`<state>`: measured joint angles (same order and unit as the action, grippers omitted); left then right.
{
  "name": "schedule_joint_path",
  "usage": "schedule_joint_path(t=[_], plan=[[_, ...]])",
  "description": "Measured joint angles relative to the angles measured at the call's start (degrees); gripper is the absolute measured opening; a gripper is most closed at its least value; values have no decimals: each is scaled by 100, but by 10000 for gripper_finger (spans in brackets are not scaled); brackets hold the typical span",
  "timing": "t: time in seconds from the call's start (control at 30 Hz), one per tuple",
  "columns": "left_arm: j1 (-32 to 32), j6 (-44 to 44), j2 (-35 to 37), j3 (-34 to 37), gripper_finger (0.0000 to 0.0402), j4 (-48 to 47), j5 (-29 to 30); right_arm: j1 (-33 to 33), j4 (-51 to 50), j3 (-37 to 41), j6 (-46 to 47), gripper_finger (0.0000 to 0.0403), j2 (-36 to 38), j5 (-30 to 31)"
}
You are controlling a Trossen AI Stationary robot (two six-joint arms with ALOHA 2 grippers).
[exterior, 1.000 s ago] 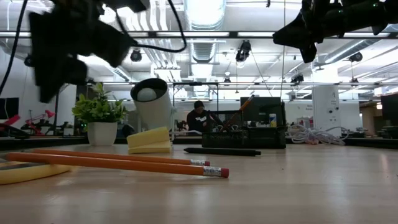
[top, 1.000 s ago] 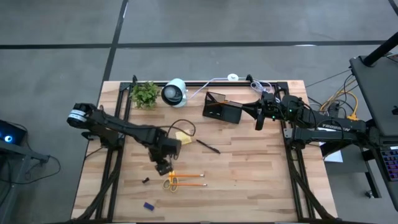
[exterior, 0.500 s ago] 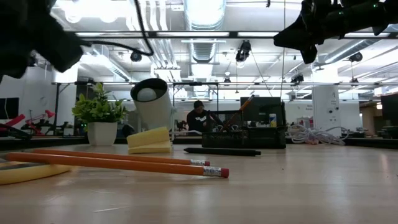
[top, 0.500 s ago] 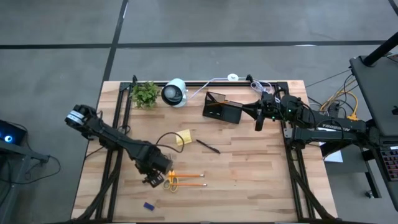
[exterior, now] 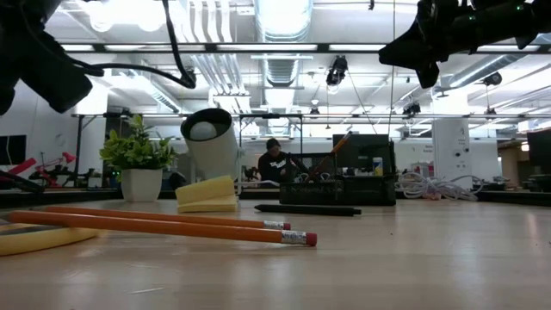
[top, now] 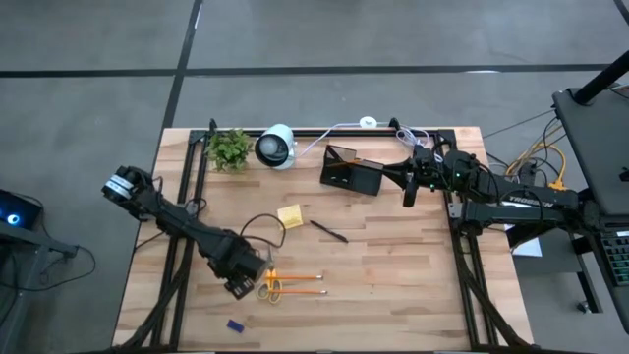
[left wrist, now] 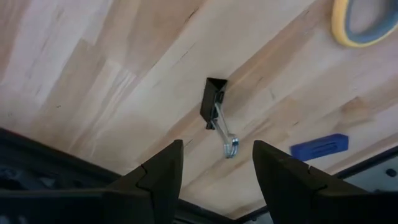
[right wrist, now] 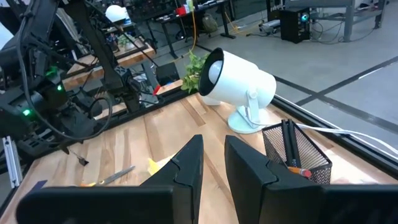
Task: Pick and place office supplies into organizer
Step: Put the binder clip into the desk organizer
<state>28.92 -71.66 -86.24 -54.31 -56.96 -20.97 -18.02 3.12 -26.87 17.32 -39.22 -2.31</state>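
Note:
My left gripper (top: 236, 285) is open and hangs over the near-left part of the table. In the left wrist view its fingers stand apart above a small black binder clip (left wrist: 214, 109), which lies flat on the wood. The blue piece (left wrist: 318, 147) and the scissors' yellow handle (left wrist: 364, 22) lie close by. Two orange pencils (top: 295, 285), the scissors (top: 270, 287), a black pen (top: 329, 231) and the yellow sticky pad (top: 290, 216) lie on the table. My right gripper (top: 408, 189) waits beside the black organizer (top: 352, 175), with a narrow gap between its fingers.
A green potted plant (top: 229, 147), a white lamp-like device (top: 277, 146) and a white cable (top: 339, 128) sit along the far edge. The organizer holds a pencil and pens (right wrist: 292, 146). Bare wood lies at the table's middle and near right. A person (exterior: 274, 164) sits in the room behind.
My left gripper has moved toward the table's near-left, away from the sticky pad and over the binder clip beside the scissors. The right arm and all items on the table have stayed where they were.

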Motion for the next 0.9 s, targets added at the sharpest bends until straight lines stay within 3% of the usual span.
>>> schedule_joint_path(t=[0.23,0.9], plan=[[90,68,-82,100,178,308,299,0,2,0,0,57,0,-1],[329,186,-273,110,178,444,294,0,2,0,-61,57,0,-2]])
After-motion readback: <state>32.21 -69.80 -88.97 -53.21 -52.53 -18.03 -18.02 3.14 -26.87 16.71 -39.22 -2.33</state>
